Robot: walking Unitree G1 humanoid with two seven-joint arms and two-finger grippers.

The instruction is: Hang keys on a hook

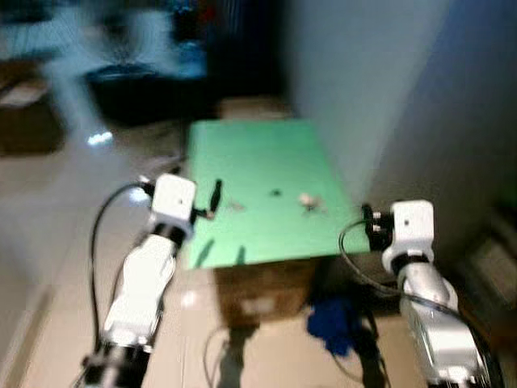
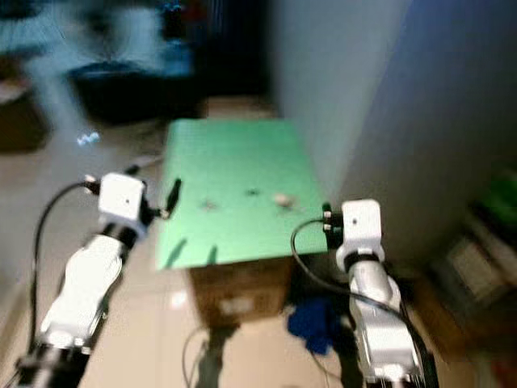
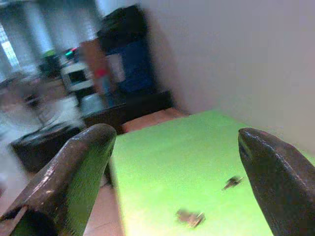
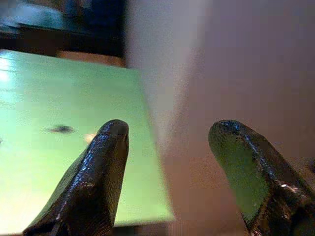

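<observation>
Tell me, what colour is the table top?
The table top is light green, seen best in the left eye view.

A blurred green rectangular tabletop (image 1: 258, 162) is seen beside a grey wall (image 1: 363, 81). Small blurred objects, too unclear to be identified (image 1: 308, 201), are lying on it. Two white arms are raised at its near edge, above a brown cardboard box (image 1: 262, 295).

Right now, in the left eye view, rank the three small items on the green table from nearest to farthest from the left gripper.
From the left gripper, at the green table's left edge:
1. The small blurred item just beside its fingertips, left of centre.
2. The dark spot, mid-table.
3. The pale item, toward the right edge, possibly the keys.
All are too blurred to identify.
</observation>
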